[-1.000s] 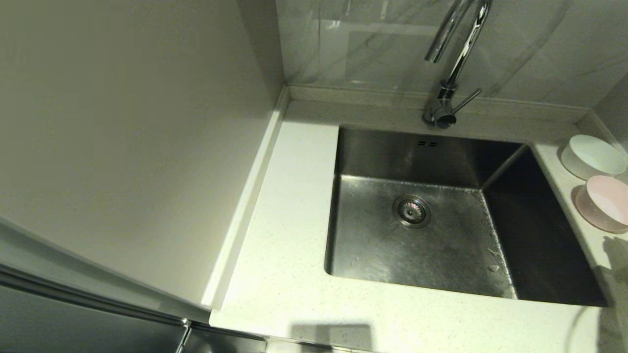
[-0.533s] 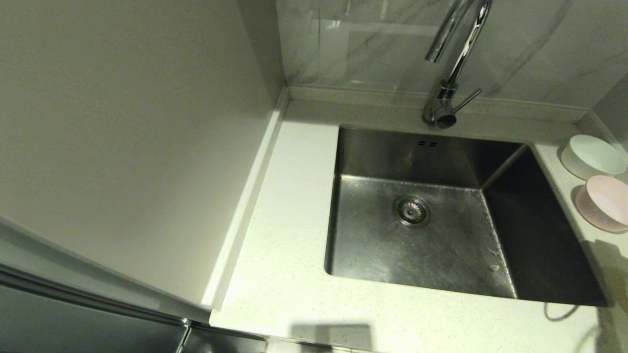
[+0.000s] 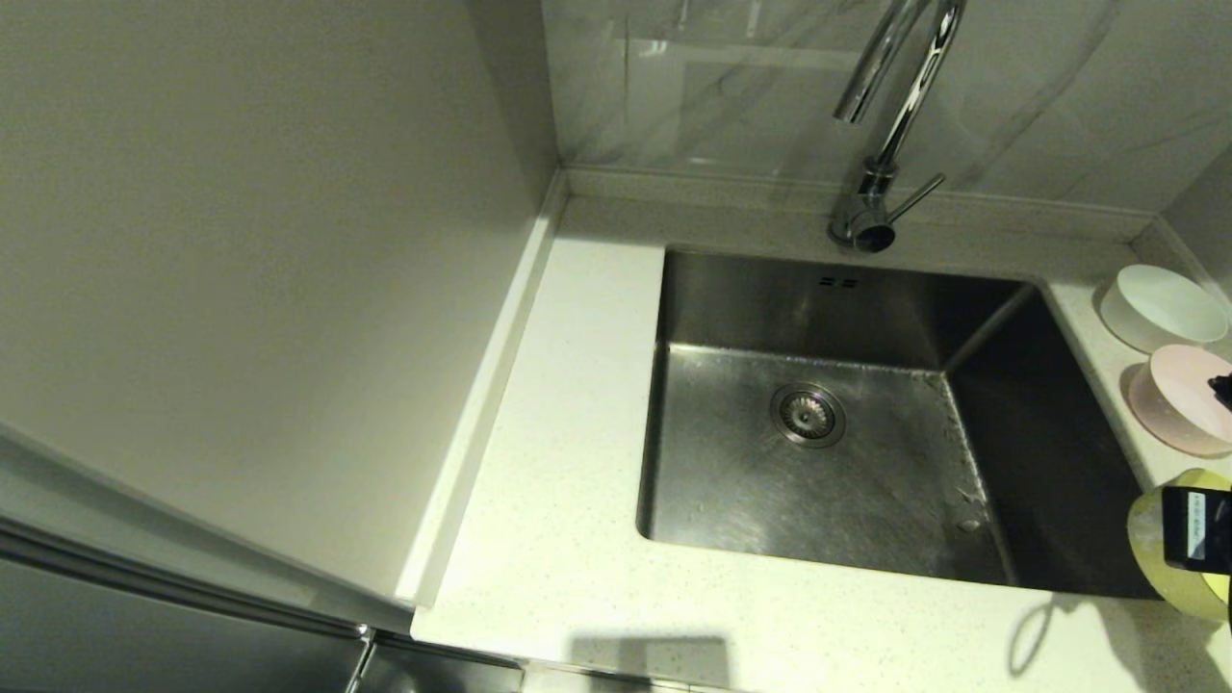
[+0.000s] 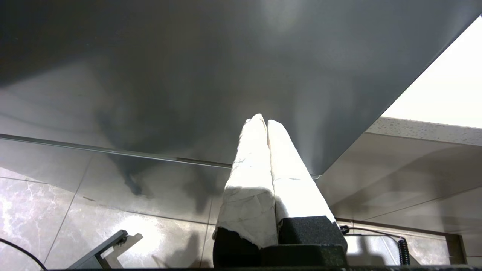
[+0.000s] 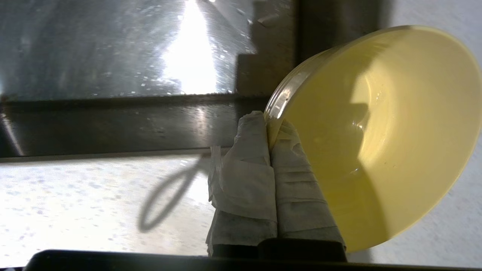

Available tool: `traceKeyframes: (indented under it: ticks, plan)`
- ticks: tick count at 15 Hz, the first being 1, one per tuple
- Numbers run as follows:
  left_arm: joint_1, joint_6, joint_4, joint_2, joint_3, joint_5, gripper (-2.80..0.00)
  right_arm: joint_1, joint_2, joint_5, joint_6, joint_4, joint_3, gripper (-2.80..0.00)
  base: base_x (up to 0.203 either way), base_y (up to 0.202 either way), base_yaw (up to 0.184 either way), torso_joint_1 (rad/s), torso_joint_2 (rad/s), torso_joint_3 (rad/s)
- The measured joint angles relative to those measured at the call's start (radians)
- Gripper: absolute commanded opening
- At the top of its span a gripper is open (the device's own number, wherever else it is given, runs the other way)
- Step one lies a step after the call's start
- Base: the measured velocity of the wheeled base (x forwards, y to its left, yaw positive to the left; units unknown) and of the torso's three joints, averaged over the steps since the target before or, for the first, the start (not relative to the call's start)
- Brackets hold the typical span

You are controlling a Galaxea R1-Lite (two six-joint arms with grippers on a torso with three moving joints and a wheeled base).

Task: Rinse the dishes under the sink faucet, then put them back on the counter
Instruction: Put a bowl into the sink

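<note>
Across the off-white speckled desk (image 3: 577,404) sits the brushed steel sink (image 3: 828,481), basin empty but for the strainer drain (image 3: 808,415), floor spotted with droplets. Chrome gooseneck faucet (image 3: 881,144) stands at the back edge, spout over the rear of the basin; no water seen running. On the desk strip to the right of the sink, white bowl (image 3: 1163,306) at the back, pale pink bowl (image 3: 1186,397) just in front of it, the two close together, both upright. Yellow-green bowl (image 5: 380,131) is off the desk, tilted on edge near the sink's front right corner, partly cut off at the head view's border. Right gripper (image 5: 268,130) has it: padded fingers (image 5: 244,150) closed on the rim, one inside, one outside. Left gripper (image 4: 263,124) parked low beside the cabinet front, fingers pressed together, holding nothing. Judgement: first rinse is in hand, carry stage. Next move calls for swinging the bowl leftward and back to get under the spout, mouth turned toward the stream; the thin side lever (image 3: 914,197) likely needs working first.
</note>
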Motion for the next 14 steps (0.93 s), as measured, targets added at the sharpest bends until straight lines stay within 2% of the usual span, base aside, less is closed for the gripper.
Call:
traceKeyframes:
  ticks: [3,5,8,11,14]
  plan:
    - [0.0,0.0,0.0,0.0,0.0,0.0,-2.8,0.17,0.079,-0.126,0.077,-0.006,-0.051,-2.8,0.0,0.0,0.0,0.0,0.0,0.0]
    - [0.0,0.0,0.0,0.0,0.0,0.0,-2.8,0.245,0.152,-0.207,0.096,-0.041,-0.069,-2.8,0.0,0.0,0.0,0.0,0.0,0.0]
    - [0.0,0.0,0.0,0.0,0.0,0.0,-2.8,0.299,0.277,-0.304,0.101,-0.152,-0.077,-2.8,0.0,0.0,0.0,0.0,0.0,0.0]
    - [0.0,0.0,0.0,0.0,0.0,0.0,-2.8,0.335,0.408,-0.348,0.1,-0.252,-0.092,-2.8,0.0,0.0,0.0,0.0,0.0,0.0]
    - [0.0,0.0,0.0,0.0,0.0,0.0,-2.8,0.36,0.543,-0.397,0.102,-0.327,-0.17,-2.8,0.0,0.0,0.0,0.0,0.0,0.0]
